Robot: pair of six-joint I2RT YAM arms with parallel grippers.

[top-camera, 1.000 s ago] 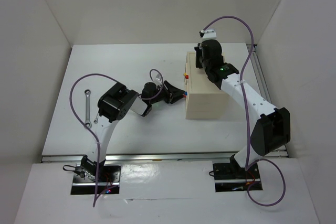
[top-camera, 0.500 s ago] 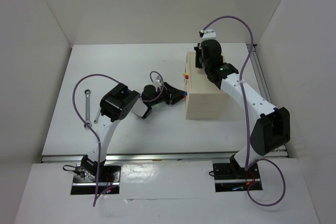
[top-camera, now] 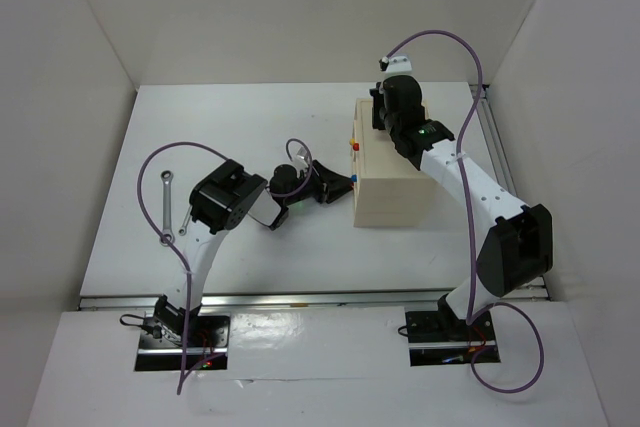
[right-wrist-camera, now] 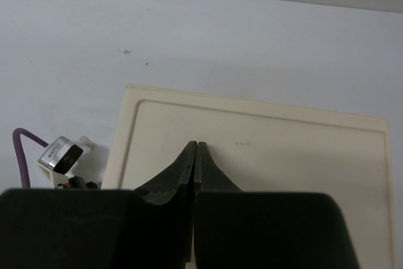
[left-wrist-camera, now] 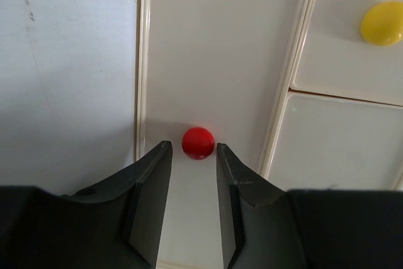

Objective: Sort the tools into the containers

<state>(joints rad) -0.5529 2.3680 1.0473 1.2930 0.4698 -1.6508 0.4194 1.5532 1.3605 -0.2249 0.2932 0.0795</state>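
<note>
- Box (top-camera: 392,185) stands on the table (top-camera: 250,117), right of centre.
- Left gripper (left-wrist-camera: 193,148) is at the box front, jaws partly open on either side of a red knob (left-wrist-camera: 198,143), not clamped on it.
- Right gripper (right-wrist-camera: 196,146) is over the box top, jaws pressed together, empty.
- Wrench (top-camera: 167,202) lies far left on the table.

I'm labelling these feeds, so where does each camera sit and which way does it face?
Top external: above and behind, looking down at table, box; left arm, right arm show.
Left wrist: on left arm, facing box front, red knob; open jaws show.
Right wrist: on right arm, looking down on box top; shut jaws show.
Shared: all three see the box.
</note>
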